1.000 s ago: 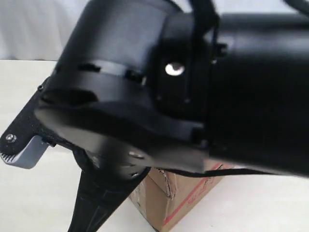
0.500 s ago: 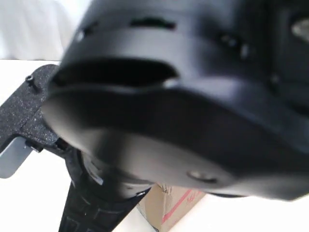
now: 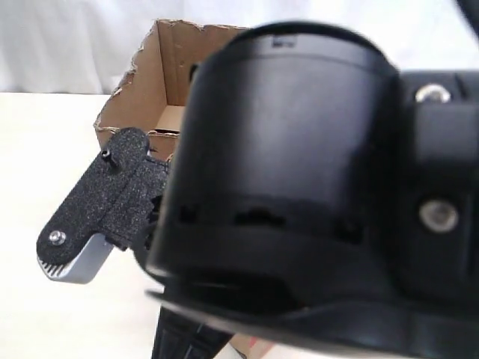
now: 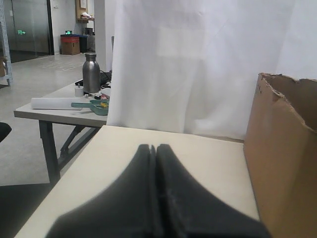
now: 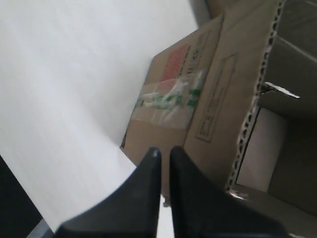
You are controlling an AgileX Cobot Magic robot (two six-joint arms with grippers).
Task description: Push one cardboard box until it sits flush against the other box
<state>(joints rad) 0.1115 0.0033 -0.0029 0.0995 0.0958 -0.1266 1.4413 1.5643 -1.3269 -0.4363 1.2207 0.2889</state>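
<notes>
The cardboard box (image 5: 198,99) lies just ahead of the right gripper (image 5: 161,151), its red-printed, green-taped face toward the fingertips, which are drawn nearly together on nothing. Whether they touch the cardboard box I cannot tell. The left gripper (image 4: 154,148) is clenched empty, and a black arm (image 3: 299,187) hides how the other box (image 3: 138,97) stands to the cardboard box.

Exterior and left wrist views share other box (image 3: 161,82).

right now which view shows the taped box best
Right wrist view: the cardboard box, with red print and green-striped tape, is plain. Exterior shows only a sliver under the arm; left wrist shows just the other box.
</notes>
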